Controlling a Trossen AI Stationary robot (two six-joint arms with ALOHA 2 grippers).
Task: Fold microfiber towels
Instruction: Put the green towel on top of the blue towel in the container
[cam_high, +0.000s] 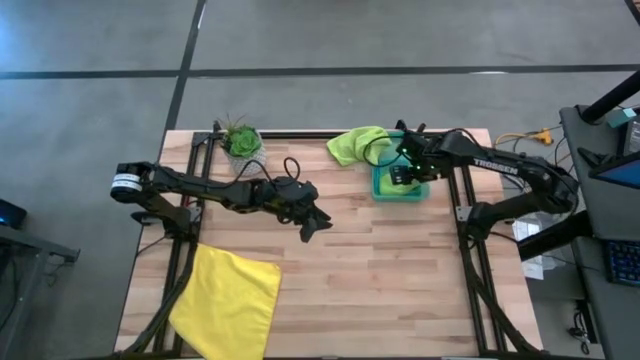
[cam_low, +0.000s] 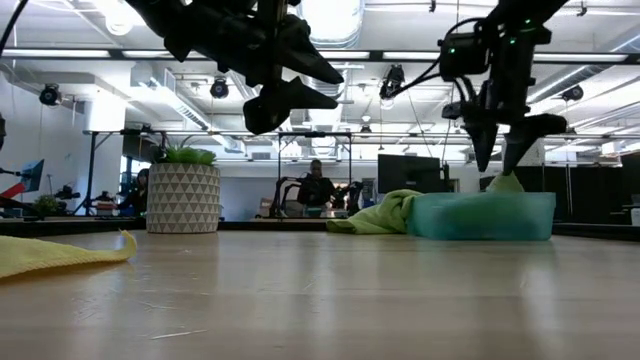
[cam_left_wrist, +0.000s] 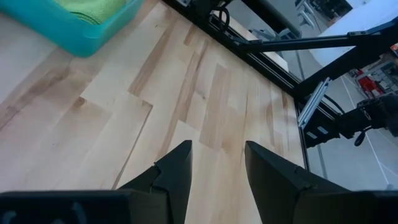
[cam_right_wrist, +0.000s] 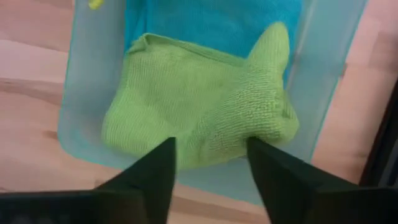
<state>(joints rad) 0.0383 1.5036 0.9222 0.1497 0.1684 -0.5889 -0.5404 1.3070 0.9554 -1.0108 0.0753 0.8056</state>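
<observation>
Two dark arms reach over the wooden table (cam_high: 400, 270). Biggest of the cloths, the yellow towel (cam_high: 228, 300) lies spread at the table's near left corner, one edge hanging past it. A lime green towel (cam_high: 357, 144) sits crumpled on the far edge, just beside the translucent bin (cam_high: 400, 191), which holds another lime green towel (cam_right_wrist: 199, 118) bunched over a teal towel (cam_right_wrist: 211, 25). The right gripper (cam_right_wrist: 211, 155) points straight down above the bin, fingers apart and gripping nothing. The left gripper (cam_left_wrist: 217, 171) hovers tilted over bare wood mid-table, fingers partly spread, empty. A potted plant (cam_high: 241, 141) stands at the far edge.
</observation>
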